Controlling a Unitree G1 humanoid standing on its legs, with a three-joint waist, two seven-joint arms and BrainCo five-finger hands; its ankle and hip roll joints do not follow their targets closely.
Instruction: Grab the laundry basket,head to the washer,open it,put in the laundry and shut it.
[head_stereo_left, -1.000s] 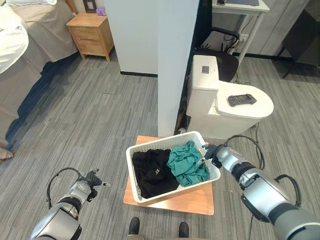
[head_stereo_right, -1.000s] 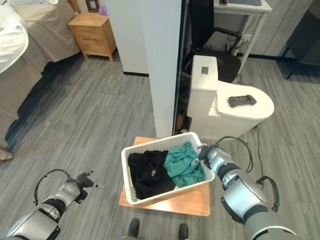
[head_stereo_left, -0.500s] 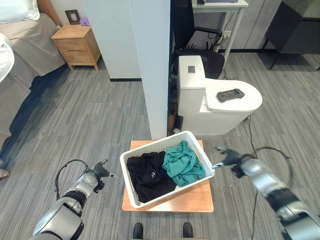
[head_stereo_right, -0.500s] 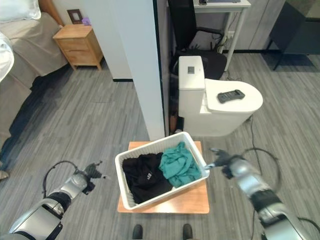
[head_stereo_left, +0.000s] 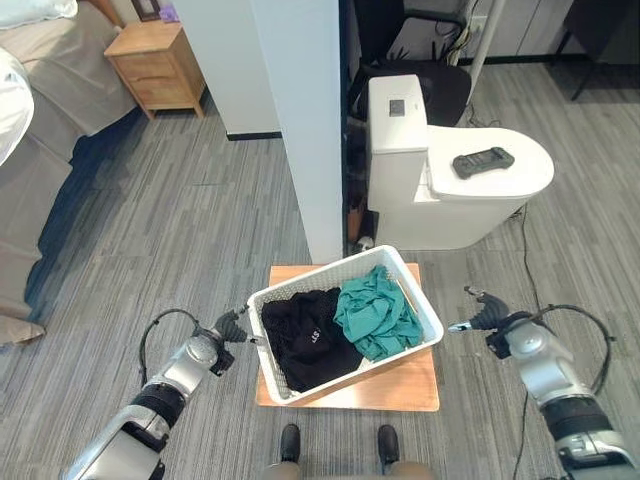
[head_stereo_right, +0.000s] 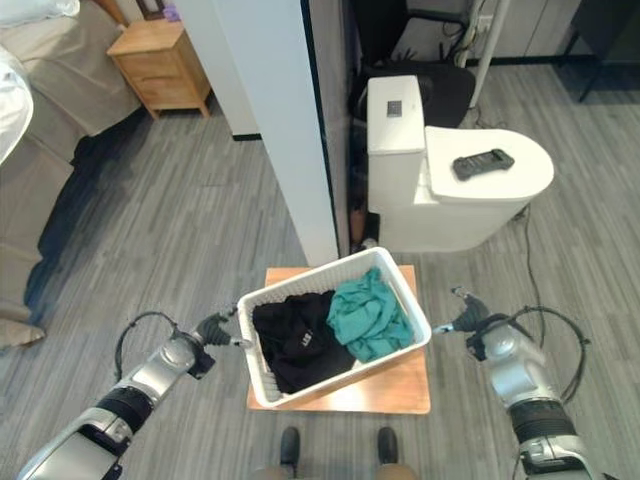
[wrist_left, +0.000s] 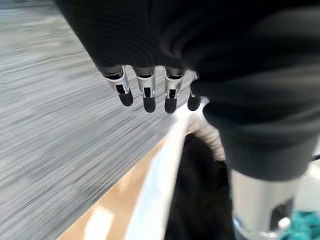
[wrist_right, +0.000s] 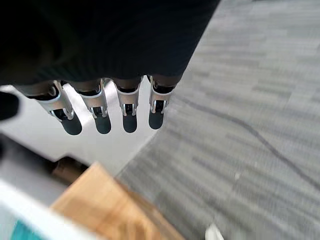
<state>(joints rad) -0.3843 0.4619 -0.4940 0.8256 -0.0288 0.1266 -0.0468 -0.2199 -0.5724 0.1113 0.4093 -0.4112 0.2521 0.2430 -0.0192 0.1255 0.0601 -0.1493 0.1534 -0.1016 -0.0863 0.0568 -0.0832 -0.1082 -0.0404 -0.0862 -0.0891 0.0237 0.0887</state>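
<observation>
A white laundry basket (head_stereo_left: 420, 303) sits on a low wooden board (head_stereo_left: 400, 388) on the floor just in front of me. It holds black clothes (head_stereo_left: 305, 340) on its left and teal clothes (head_stereo_left: 376, 312) on its right. My left hand (head_stereo_left: 226, 328) reaches the basket's left rim with straight fingers (wrist_left: 145, 95); the rim (wrist_left: 159, 200) and the black clothes (wrist_left: 200, 200) lie just past them. My right hand (head_stereo_left: 487, 316) hovers a short way off the basket's right end, fingers (wrist_right: 102, 112) straight over the floor, holding nothing.
A white toilet (head_stereo_left: 420, 200) with a black controller (head_stereo_left: 483, 162) on its lid stands behind the basket. A white partition wall (head_stereo_left: 300, 120) rises to the toilet's left. A wooden nightstand (head_stereo_left: 160, 55) and a bed (head_stereo_left: 40, 120) are at far left, a black chair (head_stereo_left: 420, 85) behind.
The camera has shifted. My right hand has drawn away from the basket's right rim, which it touched a second ago. My left hand has come in close to the left rim.
</observation>
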